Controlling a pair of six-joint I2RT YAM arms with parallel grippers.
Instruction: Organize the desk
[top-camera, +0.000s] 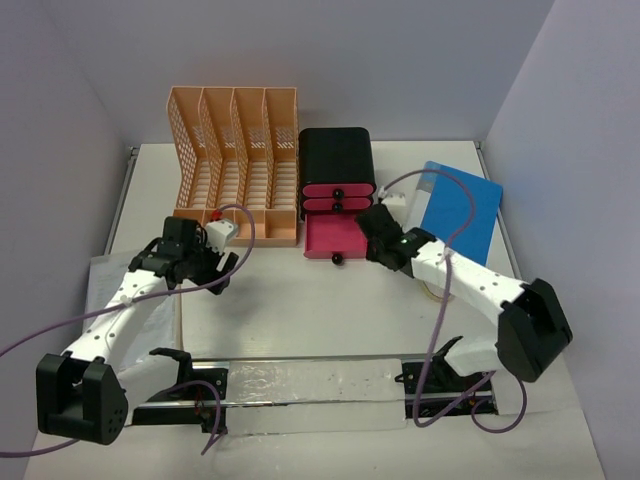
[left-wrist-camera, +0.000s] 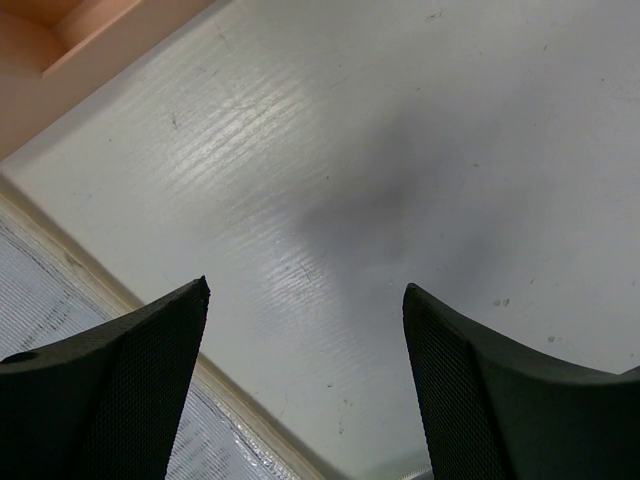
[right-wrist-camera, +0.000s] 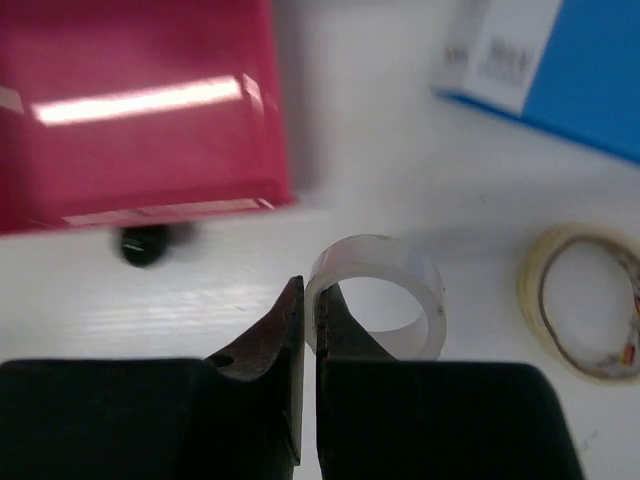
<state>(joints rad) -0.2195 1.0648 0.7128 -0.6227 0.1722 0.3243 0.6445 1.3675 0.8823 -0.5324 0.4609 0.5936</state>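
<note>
Counter (top-camera: 300, 310): the broad white tabletop with thin metal edge rails. It lies under everything and shows a faint wood-grain sheen from the left wrist.
File rack (top-camera: 235, 165): peach plastic lattice with four upright slots, at the far left of the counter.
Blue book (top-camera: 462, 210): flat, glossy and rectangular, at the far right, with a white label at its near corner.
Drawer box (top-camera: 337, 160): a rounded black shell with pink fronts and black knobs, just beside the rack.
Bottom drawer (top-camera: 333, 240): shiny pink, standing open toward the arms.
Left gripper (left-wrist-camera: 307, 290): spread wide and holding nothing, over bare counter in front of the rack.
Right gripper (right-wrist-camera: 310, 300): pressed together on the near wall of the clear tape roll, one finger inside the ring and one outside.
Masking tape roll (right-wrist-camera: 530, 300): a cream paper ring lying flat, near the book and apart from the right gripper.
Clear tape roll (right-wrist-camera: 380, 255): a small translucent ring with its hole facing the wrist camera. It is off the counter.
Key relation: the open drawer lies just left of the pinched roll, and the right arm is much the nearer, so a short leftward carry looks likely.
</note>
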